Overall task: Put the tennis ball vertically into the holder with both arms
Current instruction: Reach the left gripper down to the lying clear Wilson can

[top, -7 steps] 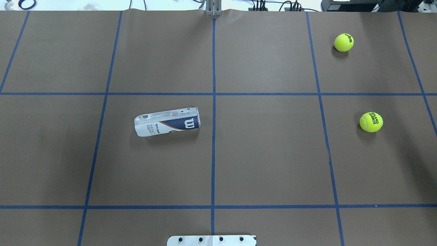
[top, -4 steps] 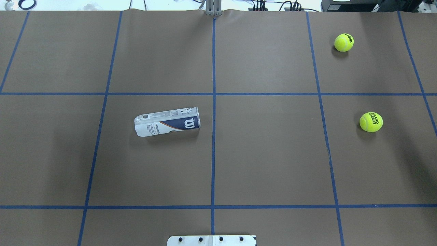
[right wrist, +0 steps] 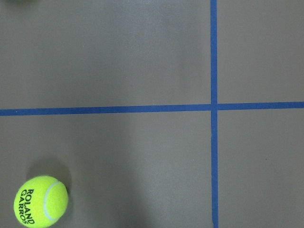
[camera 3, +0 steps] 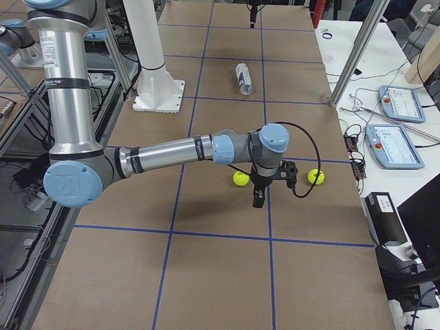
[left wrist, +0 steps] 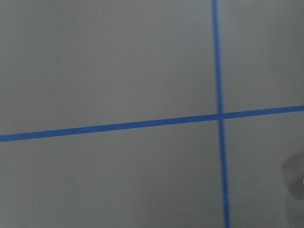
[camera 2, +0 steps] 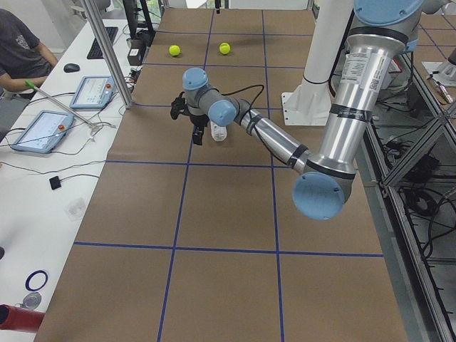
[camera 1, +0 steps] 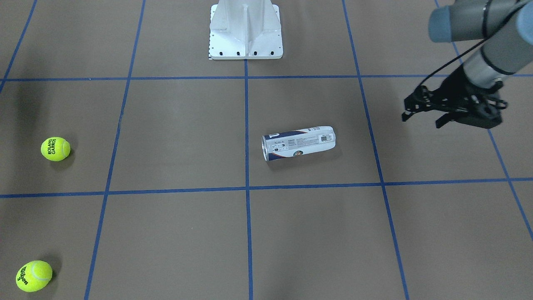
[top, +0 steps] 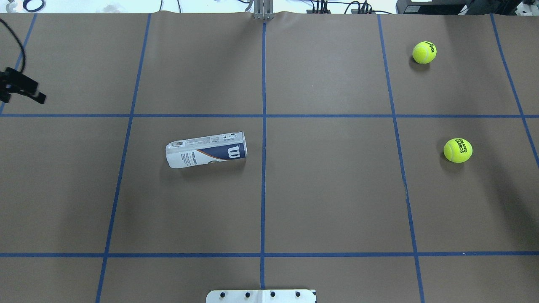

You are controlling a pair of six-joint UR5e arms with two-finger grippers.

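Observation:
The holder [top: 206, 150] is a clear can with a white and navy label. It lies on its side near the table's middle, and also shows in the front view [camera 1: 298, 143]. Two tennis balls lie far to its right: one marked Roland Garros [top: 457, 150] and one farther back [top: 424, 52]. My left gripper [top: 21, 99] hangs open and empty at the table's left edge, well away from the holder; it also shows in the front view [camera 1: 420, 121]. My right gripper [camera 3: 258, 199] hovers between the two balls in the exterior right view only; it is open. The right wrist view shows the Roland Garros ball [right wrist: 41, 200] at lower left.
The brown table [top: 328, 189] is marked with blue tape lines. The white robot base [camera 1: 245, 29] stands at the near middle edge. Cables and tablets [camera 3: 395, 144] lie on the white bench beyond the far edge.
My left gripper has come into the overhead view at the left edge; before, it was out of view. The holder and both balls have not moved.

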